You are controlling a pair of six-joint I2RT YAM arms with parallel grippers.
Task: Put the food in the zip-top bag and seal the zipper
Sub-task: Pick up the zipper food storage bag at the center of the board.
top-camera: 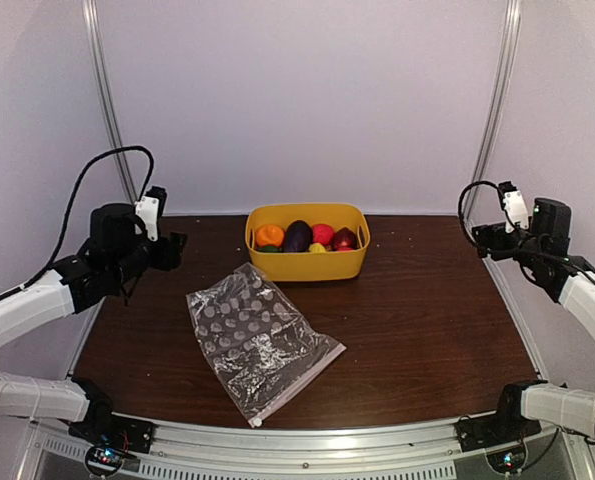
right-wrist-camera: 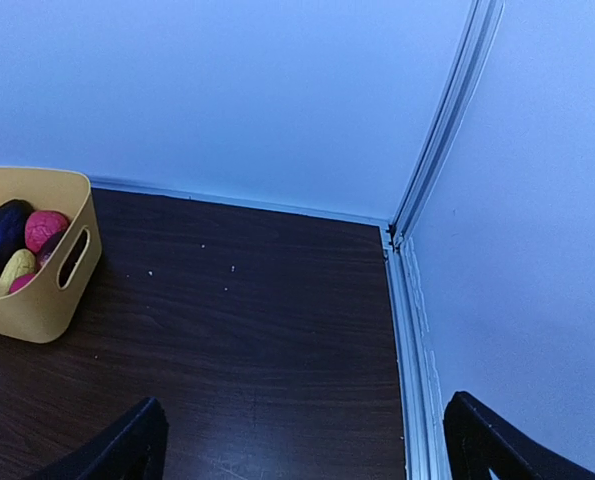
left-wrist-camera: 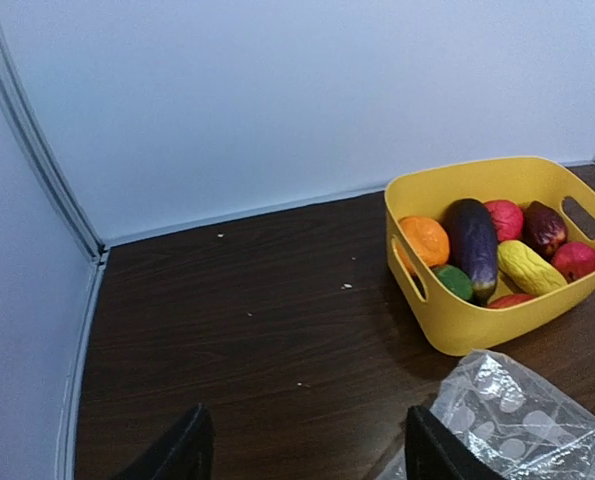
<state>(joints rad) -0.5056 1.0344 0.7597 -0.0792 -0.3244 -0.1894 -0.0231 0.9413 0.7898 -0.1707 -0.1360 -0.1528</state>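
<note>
1. The clear, crinkly rectangular zip-top bag printed with grey-white dots (top-camera: 259, 335) lies flat on the dark brown wood-grain table (top-camera: 427, 320), nearest the arm bases and left of centre, set diagonally. Its thin whitish zipper strip (top-camera: 299, 385) runs along the near-right short edge. No food is visible inside it.

2. The left gripper (top-camera: 169, 250) hovers above the left side of the table, apart from the bag. Its fingers stand partly open and grasp nothing.

3. The right gripper (top-camera: 482, 238) hovers above the right side of the table, well apart from the bag. Its fingers stand wide apart, with nothing between them.

4. The yellow rectangular plastic tub with handle slots (top-camera: 307, 266) stands beyond the bag, near the back wall. All visible glossy toy fruits and vegetables (top-camera: 298, 236) rest in it: orange, dark purple, pink-red, dark red, yellow and green.
</note>
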